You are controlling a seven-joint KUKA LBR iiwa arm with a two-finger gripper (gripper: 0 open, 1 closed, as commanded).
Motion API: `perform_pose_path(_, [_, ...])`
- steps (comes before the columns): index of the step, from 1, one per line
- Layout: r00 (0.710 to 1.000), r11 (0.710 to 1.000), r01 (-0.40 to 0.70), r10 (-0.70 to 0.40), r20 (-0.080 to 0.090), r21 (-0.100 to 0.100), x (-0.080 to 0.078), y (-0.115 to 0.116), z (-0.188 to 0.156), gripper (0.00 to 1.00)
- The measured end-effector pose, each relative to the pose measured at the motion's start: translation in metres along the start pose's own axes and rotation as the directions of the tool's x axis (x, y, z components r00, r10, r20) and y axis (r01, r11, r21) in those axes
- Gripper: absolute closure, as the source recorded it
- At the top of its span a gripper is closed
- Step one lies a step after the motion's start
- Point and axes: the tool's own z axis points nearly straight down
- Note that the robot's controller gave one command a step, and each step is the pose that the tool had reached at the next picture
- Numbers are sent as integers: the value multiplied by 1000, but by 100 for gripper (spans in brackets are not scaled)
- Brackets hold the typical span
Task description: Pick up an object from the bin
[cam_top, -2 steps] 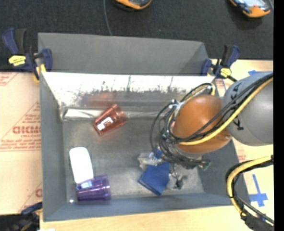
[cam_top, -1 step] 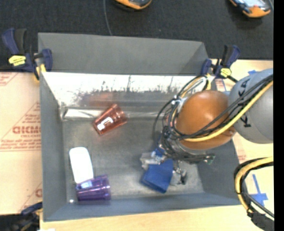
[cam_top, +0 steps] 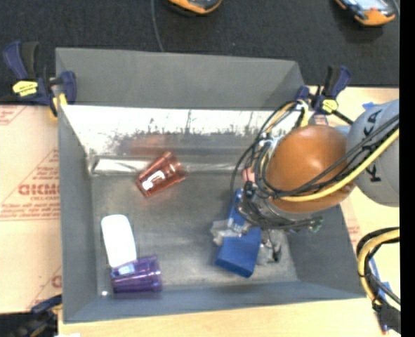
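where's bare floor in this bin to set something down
Bare floor lies mid-bin, between the red cup, white bar and blue block. Crowded: the right side under the robot arm, and the lower-left corner with the purple cup.

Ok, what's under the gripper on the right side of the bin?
A blue block lies on the bin floor under the gripper, its front end showing. The gripper body and the arm's orange cover hide its far end and the floor behind.

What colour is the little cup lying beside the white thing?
The cup is purple; the camera view shows it best.
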Motion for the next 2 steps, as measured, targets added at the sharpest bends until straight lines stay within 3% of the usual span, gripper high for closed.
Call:
perform_pose_path(1, [999,999,-48,48,-1,-3,-12,4,17,100])
perform_pose_path(2, [1000,1000,-14,14,0,-3,-22,3,17,100])
